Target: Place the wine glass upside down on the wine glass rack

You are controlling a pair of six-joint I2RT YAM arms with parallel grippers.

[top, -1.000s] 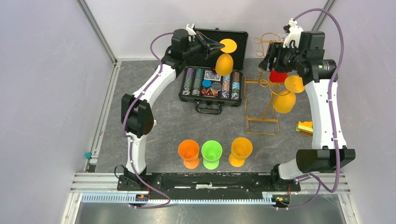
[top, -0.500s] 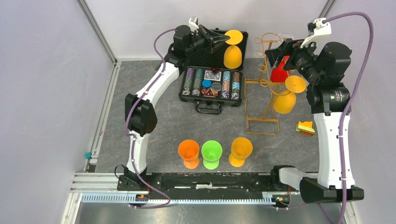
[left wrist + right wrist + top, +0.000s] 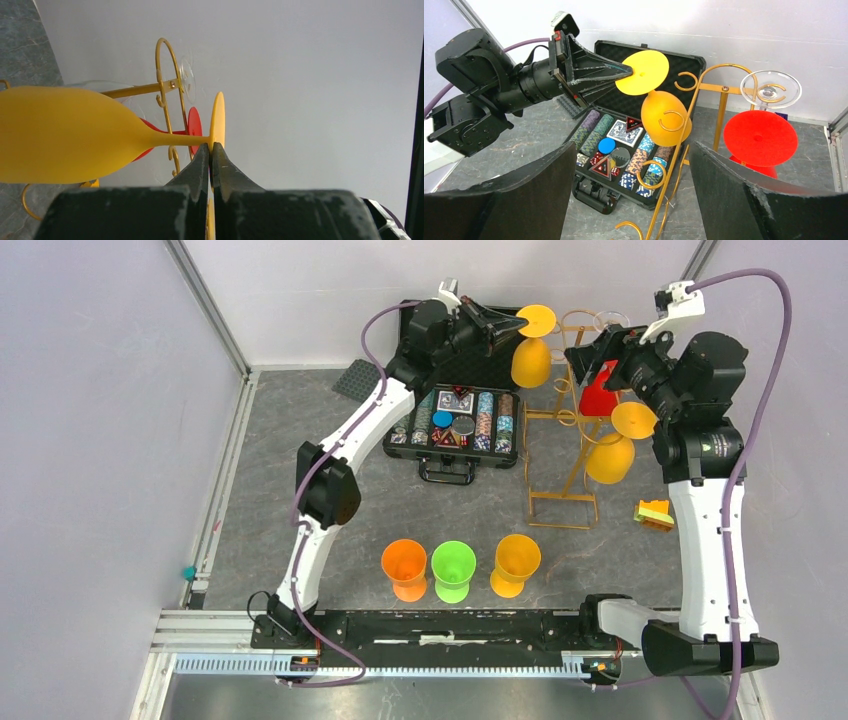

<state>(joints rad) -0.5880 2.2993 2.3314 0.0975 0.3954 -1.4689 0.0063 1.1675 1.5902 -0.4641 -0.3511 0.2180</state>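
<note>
My left gripper (image 3: 515,328) is shut on the foot of a yellow wine glass (image 3: 530,360) and holds it upside down, bowl hanging, just left of the gold wire wine glass rack (image 3: 577,468). In the left wrist view the fingertips (image 3: 203,156) pinch the foot's rim, the bowl (image 3: 65,135) reaches left, and the rack's hooks (image 3: 167,90) stand behind it. The right wrist view shows the glass (image 3: 664,117) beside a curled rail end (image 3: 704,87). My right gripper (image 3: 634,190) is open and empty, high over the rack (image 3: 598,348).
A red glass (image 3: 598,398), an orange-yellow glass (image 3: 610,455) and a clear glass (image 3: 610,320) hang on the rack. An open black poker chip case (image 3: 455,420) lies left of it. Orange (image 3: 405,565), green (image 3: 452,568) and yellow (image 3: 516,562) cups stand in front. A yellow block (image 3: 653,512) lies right.
My left gripper has carried the yellow glass rightward and further back, from over the case to beside the rack. The right arm rose earlier and has since held still.
</note>
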